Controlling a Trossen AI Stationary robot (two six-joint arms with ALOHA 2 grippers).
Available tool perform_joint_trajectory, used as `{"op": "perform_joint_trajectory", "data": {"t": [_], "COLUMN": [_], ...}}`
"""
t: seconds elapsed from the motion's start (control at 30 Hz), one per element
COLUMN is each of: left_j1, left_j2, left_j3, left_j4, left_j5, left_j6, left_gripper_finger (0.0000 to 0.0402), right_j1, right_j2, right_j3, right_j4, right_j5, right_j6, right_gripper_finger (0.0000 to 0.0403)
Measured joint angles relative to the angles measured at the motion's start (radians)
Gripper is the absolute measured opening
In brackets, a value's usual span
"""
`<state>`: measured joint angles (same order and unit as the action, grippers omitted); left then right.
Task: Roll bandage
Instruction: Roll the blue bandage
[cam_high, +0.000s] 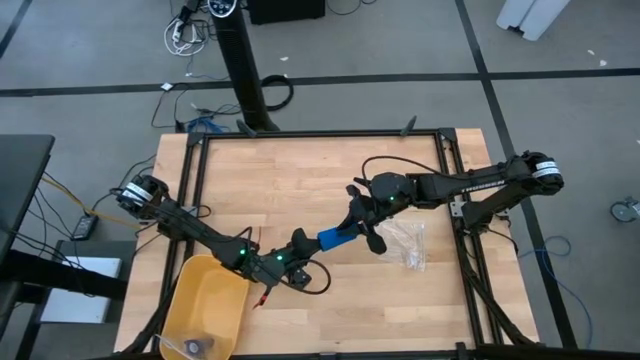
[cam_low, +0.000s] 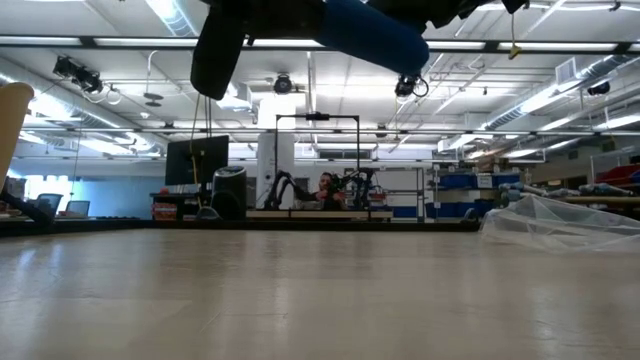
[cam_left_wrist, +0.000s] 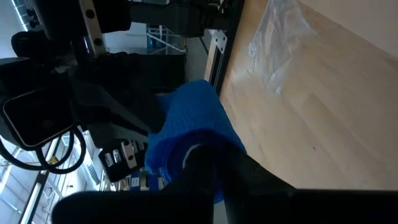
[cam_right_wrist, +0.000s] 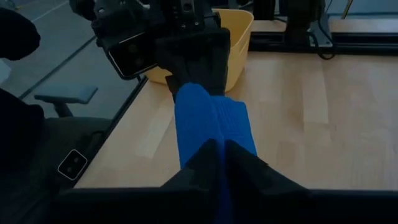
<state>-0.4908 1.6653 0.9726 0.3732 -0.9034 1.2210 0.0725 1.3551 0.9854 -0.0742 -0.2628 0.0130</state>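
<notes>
Two pairs of dark fingers are clamped on opposite ends of the bandage (cam_high: 335, 238), a bright blue fabric strip held in the air above the wooden table (cam_high: 300, 170). In the right wrist view, the right gripper (cam_right_wrist: 219, 163) has its fingers pressed together on the near end of the blue band, which runs away from it toward the other arm's jaws. In the left wrist view, the left gripper (cam_left_wrist: 208, 163) is likewise closed tight on the cloth, the blue fabric bunching just past its fingertips.

From overhead, the bandage hangs between the two grippers, a little toward the front of the table's middle. The left gripper (cam_high: 300, 243) meets the bandage at the end nearer the yellow bin (cam_high: 205, 300); the right gripper (cam_high: 362, 228) meets it at the end nearer the clear plastic bag (cam_high: 405, 243). The bag lies flat on the wood just beside the right gripper, on the side away from the bandage. The yellow bin sits at the table's front left corner, well apart from the bandage, with the left arm stretching past its rim.

From table height, the bandage (cam_low: 365, 32) shows as a blue shape high above the tabletop, clear of the wood, with a dark finger (cam_low: 218, 50) beside it. The crinkled bag (cam_low: 560, 222) rests on the table at the picture's right edge, and a slice of the bin (cam_low: 10, 120) shows at the left. A person sits far back in the room beyond the table.
</notes>
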Motion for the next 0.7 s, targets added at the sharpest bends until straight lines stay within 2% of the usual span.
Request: {"op": "perform_joint_trajectory", "data": {"t": [0.13, 0.4, 0.7], "left_j1": [0.000, 0.000, -0.002], "left_j2": [0.000, 0.000, -0.001], "left_j3": [0.000, 0.000, 0.000], "left_j4": [-0.005, -0.014, -0.030], "left_j5": [-0.005, -0.034, -0.052], "left_j6": [-0.030, -0.129, -0.205], "left_gripper_finger": [0.0013, 0.0013, 0.0013], "right_j1": [0.015, 0.084, 0.204], "right_j2": [0.000, -0.024, -0.095], "right_j3": [0.000, -0.002, -0.002], "right_j4": [0.000, -0.005, -0.044], "right_j5": [0.029, 0.069, 0.251], "right_j6": [-0.015, -0.017, -0.034], "right_gripper_finger": [0.0004, 0.0005, 0.0004]}}
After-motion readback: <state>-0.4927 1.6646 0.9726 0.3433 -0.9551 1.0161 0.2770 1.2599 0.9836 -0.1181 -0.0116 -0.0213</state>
